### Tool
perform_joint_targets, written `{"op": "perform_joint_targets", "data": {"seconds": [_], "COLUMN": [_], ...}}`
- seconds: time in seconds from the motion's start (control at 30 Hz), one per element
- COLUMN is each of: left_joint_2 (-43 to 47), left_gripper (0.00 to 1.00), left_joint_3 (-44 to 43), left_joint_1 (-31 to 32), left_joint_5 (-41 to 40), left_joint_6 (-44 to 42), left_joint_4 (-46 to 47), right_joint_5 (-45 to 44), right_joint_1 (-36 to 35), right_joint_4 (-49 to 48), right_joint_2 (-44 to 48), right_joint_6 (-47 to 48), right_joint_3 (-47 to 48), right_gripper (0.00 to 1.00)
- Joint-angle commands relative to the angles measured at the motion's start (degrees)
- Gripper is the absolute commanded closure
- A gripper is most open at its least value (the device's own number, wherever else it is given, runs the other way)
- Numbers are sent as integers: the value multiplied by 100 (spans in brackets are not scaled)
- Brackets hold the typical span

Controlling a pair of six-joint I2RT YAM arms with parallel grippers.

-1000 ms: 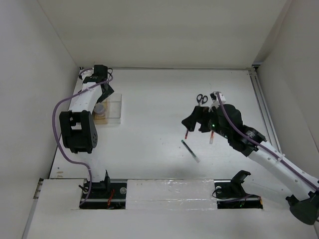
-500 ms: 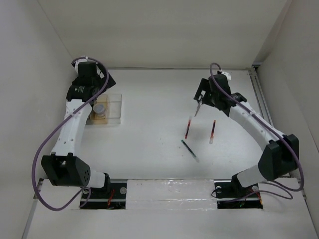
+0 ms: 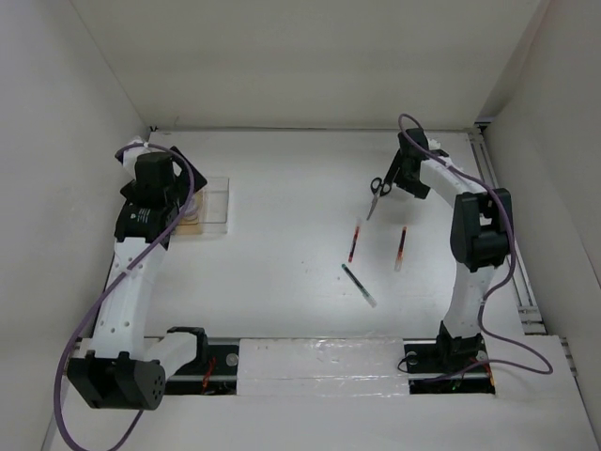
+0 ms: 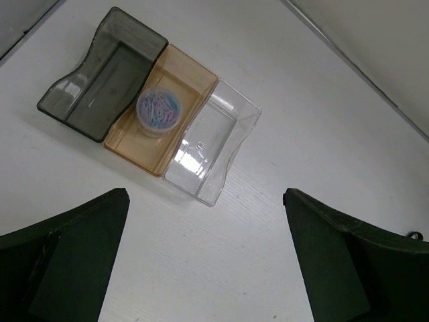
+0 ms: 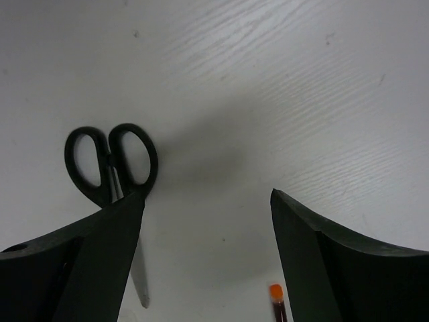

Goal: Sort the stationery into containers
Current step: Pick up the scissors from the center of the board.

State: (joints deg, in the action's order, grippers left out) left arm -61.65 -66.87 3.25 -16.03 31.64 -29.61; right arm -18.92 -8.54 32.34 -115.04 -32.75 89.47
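The black-handled scissors (image 3: 377, 192) lie at the far right of the table and also show in the right wrist view (image 5: 111, 168). Two red pens (image 3: 354, 241) (image 3: 401, 247) and a black pen (image 3: 358, 284) lie nearer mid-table. My right gripper (image 3: 407, 175) (image 5: 204, 258) hangs open and empty just right of the scissors. The tray (image 4: 209, 151) has a clear, a tan and a smoky dark compartment (image 4: 100, 77). The small round tub of paper clips (image 4: 159, 109) sits in the tan one. My left gripper (image 3: 157, 191) (image 4: 204, 258) is open and empty above the table, near the tray (image 3: 216, 201).
White walls close in the table at the back and on both sides. A rail (image 3: 493, 202) runs along the right edge. An orange-red pen tip (image 5: 276, 295) shows between my right fingers.
Both arms have swung to new poses. The left gripper has risen over the tray's left side. The right gripper now sits just right of the scissors. No object moved.
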Motion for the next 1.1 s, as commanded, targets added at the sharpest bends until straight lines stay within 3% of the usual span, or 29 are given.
{"op": "perform_joint_targets", "data": {"seconds": [0.0, 0.1, 0.7, 0.77, 0.97, 1.07], "left_joint_2": [-49, -49, -102, -102, -102, -102], "left_gripper": [0, 0, 0, 0, 0, 0], "left_joint_3": [-37, 25, 25, 25, 25, 25], "left_joint_1": [-17, -17, 62, 62, 62, 62], "left_joint_5": [308, 618, 680, 680, 733, 786], "left_joint_6": [-87, -211, -316, -316, -369, -422], "left_joint_4": [243, 350, 350, 350, 350, 403], "right_joint_5": [248, 379, 2, 2, 318, 599], "right_joint_1": [54, 54, 71, 19, 19, 19], "right_joint_4": [18, 18, 650, 721, 774, 722], "right_joint_2": [-88, -333, -1169, -1169, -1231, -1231], "right_joint_6": [181, 286, 700, 762, 876, 1007], "right_joint_3": [404, 579, 1414, 1485, 1485, 1433], "right_gripper": [18, 19, 26, 31, 70, 74]}}
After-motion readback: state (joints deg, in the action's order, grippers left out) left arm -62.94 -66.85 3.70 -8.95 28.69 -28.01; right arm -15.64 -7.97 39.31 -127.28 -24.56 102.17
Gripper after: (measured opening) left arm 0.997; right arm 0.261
